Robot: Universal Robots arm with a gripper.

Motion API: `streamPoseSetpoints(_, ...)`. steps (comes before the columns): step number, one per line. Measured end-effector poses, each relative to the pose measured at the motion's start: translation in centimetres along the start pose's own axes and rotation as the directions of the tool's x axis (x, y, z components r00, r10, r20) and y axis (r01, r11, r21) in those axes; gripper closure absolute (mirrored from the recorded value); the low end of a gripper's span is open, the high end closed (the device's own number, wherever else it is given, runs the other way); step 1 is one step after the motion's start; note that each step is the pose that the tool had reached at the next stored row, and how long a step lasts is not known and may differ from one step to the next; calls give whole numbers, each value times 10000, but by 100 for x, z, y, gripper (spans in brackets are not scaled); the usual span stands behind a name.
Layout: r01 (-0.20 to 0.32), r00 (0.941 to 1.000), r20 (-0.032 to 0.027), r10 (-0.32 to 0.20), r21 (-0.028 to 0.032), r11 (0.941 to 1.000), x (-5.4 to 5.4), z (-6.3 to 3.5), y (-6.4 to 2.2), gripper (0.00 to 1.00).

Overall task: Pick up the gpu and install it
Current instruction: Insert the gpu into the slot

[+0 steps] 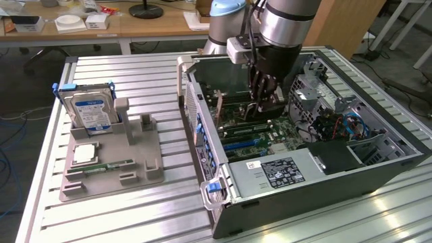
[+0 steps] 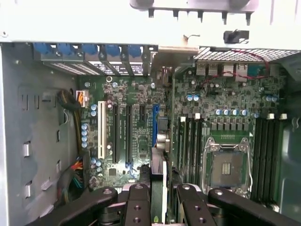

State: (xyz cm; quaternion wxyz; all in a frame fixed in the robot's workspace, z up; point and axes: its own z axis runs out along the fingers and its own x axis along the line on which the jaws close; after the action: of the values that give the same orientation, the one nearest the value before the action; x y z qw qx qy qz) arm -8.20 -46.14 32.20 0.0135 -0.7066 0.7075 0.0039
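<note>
The black multi-link gripper (image 1: 262, 107) reaches down into the open dark-grey steel computer case (image 1: 324, 177), which lies on its side on the ribbed aluminium bench (image 1: 135, 71). Its fingers (image 2: 138, 202) are clamped on the gpu (image 2: 160, 172), a thin flat green circuit card. The card is held on edge, so its lower edge faces the green motherboard (image 2: 141, 94). It stands roughly in line with the long blue plastic expansion slot (image 2: 155, 123). Whether it is seated cannot be told.
</note>
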Motion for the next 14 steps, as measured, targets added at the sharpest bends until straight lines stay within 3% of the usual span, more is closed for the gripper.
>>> streamPoseSetpoints(14, -1, 10000, 0, 1, 0, 10000, 30, 241, 46, 73)
